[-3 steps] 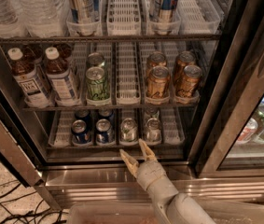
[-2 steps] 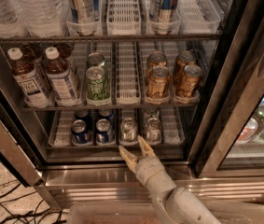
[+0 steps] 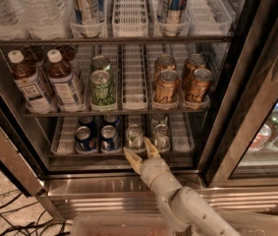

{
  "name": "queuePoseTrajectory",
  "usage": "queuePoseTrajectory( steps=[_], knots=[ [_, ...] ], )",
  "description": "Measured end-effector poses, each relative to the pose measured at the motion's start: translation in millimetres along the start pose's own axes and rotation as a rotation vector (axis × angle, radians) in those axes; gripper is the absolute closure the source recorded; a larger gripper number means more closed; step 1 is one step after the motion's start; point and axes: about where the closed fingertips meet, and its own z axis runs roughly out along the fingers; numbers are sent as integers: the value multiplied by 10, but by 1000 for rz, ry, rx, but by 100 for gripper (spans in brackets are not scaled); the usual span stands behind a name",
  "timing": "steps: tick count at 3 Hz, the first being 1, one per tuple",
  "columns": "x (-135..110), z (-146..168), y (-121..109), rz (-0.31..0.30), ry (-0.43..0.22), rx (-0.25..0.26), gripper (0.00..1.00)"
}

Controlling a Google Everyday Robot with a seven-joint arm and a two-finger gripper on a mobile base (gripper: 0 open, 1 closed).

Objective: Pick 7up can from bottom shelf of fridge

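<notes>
Silvery-grey 7up can (image 3: 134, 135) stands at the front of the dark wire bottom shelf (image 3: 186, 154), kept in line by white dividers (image 3: 180, 130). At its 6 o'clock the pale end effector (image 3: 139, 150) hovers released, spread to straddle it.

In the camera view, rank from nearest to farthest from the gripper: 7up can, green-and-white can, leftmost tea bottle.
Gripper, open, at the bottom shelf's front:
1. 7up can, behind the jaws.
2. Green-and-white can, shelf above, left.
3. Leftmost tea bottle, shelf above, far left.

Shiny metal 7up can (image 3: 134, 135), matt plastic tool (image 3: 137, 149) below
</notes>
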Motion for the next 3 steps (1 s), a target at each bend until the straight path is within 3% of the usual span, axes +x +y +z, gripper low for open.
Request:
queuePoseTrajectory(
  steps=[3],
  knots=[
    [8, 357, -87, 6, -9, -18, 31]
  ],
)
